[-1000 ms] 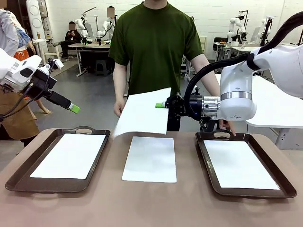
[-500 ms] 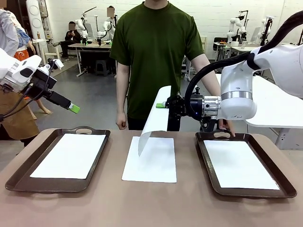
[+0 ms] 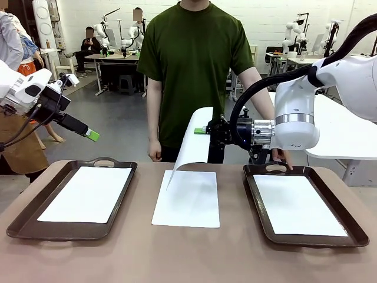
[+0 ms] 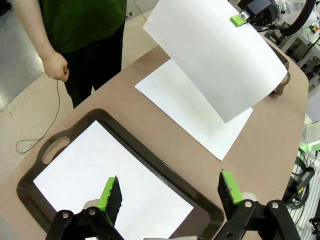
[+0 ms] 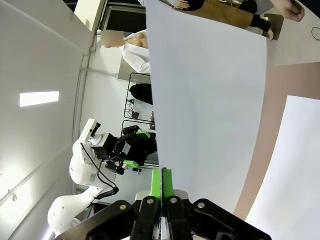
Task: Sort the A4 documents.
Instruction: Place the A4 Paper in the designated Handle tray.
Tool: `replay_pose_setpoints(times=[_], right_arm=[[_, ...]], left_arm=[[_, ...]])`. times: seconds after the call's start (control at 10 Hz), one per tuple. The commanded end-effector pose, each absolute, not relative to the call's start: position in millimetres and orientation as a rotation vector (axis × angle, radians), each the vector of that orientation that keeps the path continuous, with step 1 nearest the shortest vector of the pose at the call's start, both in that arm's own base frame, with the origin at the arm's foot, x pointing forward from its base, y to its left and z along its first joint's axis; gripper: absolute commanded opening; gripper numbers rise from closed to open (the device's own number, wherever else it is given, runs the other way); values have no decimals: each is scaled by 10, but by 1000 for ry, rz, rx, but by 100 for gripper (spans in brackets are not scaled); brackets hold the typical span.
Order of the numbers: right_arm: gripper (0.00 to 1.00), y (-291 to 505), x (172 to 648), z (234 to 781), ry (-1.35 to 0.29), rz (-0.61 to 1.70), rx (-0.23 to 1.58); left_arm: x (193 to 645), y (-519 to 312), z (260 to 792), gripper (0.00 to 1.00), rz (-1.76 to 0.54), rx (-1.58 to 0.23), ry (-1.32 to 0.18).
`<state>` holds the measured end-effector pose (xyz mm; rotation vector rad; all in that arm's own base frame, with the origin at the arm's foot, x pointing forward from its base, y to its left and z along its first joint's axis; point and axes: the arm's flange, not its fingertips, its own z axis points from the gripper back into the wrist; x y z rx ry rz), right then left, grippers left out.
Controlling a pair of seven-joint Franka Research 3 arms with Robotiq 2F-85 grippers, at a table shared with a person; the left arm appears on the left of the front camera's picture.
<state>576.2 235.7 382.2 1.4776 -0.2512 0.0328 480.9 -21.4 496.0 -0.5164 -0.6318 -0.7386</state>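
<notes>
**Grip.** The right gripper [image 3: 200, 130] is clamped shut on one edge of a loose paper sheet [image 3: 194, 144], pinching it thinly between the green pads. The left gripper [image 3: 91, 135] stands with its jaws spread wide and holds nothing, raised above the left tray [image 3: 23, 227].

**Position of items.** The held sheet hangs in the air over the middle of the worktop [image 3: 177, 253]. It is bowed, and its lowest corner sits close above a second sheet [image 3: 188, 206] that lies flat between the trays. Whether the two touch cannot be told. The left tray and the right tray [image 3: 254, 200] each already carry one sheet. A person [image 3: 194, 59] stands at the far side.

**Assessment of the step.** This appears to be the carry-and-place stage; which tray is intended is not evident.

**Recommendations.**
- Lift the sheet before travelling sideways, so that the trailing corner clears the flat sheet and the tray rim.
- Move slowly; thin paper held at one edge swings and folds easily.
- Bring the free end down inside the tray first, then lay the rest along the sheet already there, edges in line.
- Release only when the paper rests flat, then withdraw upward to avoid dragging it.
</notes>
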Motion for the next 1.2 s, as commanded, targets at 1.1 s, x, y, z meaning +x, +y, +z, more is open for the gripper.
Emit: replay_pose_setpoints(times=[1.1], right_arm=[[1,650,5205,3964,-414,397,1378]], left_arm=[[4811,-214,4963,100,-736,-507,-638]])
